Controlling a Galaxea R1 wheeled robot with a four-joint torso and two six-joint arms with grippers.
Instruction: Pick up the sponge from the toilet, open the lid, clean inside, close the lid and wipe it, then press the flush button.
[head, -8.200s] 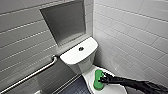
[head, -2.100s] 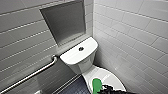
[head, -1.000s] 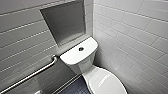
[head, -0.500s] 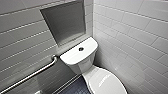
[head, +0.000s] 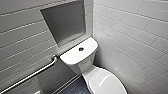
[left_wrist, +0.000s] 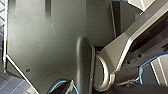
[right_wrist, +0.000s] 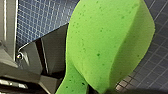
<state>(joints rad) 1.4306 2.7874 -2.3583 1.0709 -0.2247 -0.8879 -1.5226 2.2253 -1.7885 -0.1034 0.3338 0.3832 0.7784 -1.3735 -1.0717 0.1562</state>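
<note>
Pinching the sponge (right_wrist: 107, 42) over the dark tiled floor (right_wrist: 37, 20), the right tool (right_wrist: 73, 86) is apparently preparing for the toilet's (head: 82, 62) shut lid (head: 105, 81), the next move likely calling for a reach to its front edge.

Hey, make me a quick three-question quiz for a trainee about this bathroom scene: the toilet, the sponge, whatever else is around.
1. True or false: in the head view, the lid of the toilet stands open.
2. Multiple choice: in the right wrist view, what lies behind the sponge?
A. white wall tiles
B. dark tiled floor
C. water in the bowl
3. Short answer: in the head view, which metal fixture runs along the wall on the picture's left of the toilet?

Key
1. False: the lid is down over the bowl.
2. B.
3. A grab bar.
</note>
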